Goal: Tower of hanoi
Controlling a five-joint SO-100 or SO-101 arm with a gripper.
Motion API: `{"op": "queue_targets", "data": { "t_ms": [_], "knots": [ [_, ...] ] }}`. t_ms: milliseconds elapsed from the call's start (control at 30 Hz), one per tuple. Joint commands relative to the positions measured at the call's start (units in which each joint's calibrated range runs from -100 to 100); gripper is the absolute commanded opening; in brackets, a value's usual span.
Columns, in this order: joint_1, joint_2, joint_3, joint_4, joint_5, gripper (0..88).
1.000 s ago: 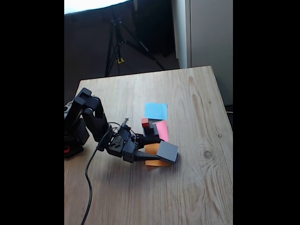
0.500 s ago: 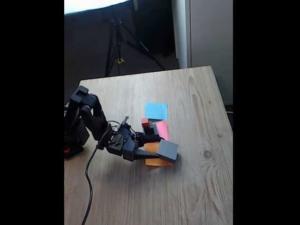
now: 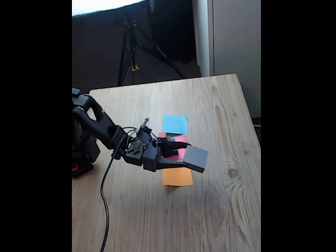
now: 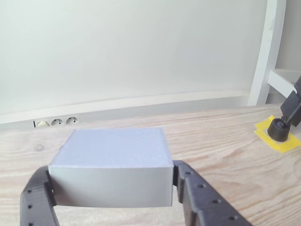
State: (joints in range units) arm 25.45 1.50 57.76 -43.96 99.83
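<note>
**Gripper loaded: largest block lifted, stack not yet rebuilt**

Gripper [image 3: 185, 154]: closed on the large grey block [image 3: 195, 158], one finger pressed to each side of it; the wrist view shows the block [image 4: 113, 174] seated squarely between the two black fingers [image 4: 197, 197]. I read the hold as firm (no visible gap at either side).

Large grey block: raised clear of the wooden table [image 3: 220, 210], hanging above the orange paper square [image 3: 177, 177] and not touching it.

Remaining pieces: the red cube [image 3: 162, 135] and at least one dark block sit behind the gripper, near the pink paper square [image 3: 181, 152]; my arm hides most of them, so I cannot say how they are stacked or how many stand there.

Blue paper square [image 3: 175, 124]: bare, farther back on the table.

Progress, as I judge it: mid-game. The biggest piece is in transit, which suggests the smaller ones are already parked on one pad. Left to do: set this block down on a free pad, then carry the smaller blocks over onto it, red cube last.
</note>
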Motion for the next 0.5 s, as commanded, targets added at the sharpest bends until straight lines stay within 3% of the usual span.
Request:
{"op": "queue_targets", "data": {
  "t_ms": [0, 133, 300, 467],
  "knots": [
    [-0.7, -10.7, -9.3, 14.1, 0.2, 22.3],
    [-1.2, -16.5, -18.4, 31.0, 0.2, 22.5],
    [-2.4, -21.5, -36.4, 63.7, 0.2, 23.0],
    [-6.0, -24.1, -49.0, 83.4, 0.2, 22.4]
  ]
}}
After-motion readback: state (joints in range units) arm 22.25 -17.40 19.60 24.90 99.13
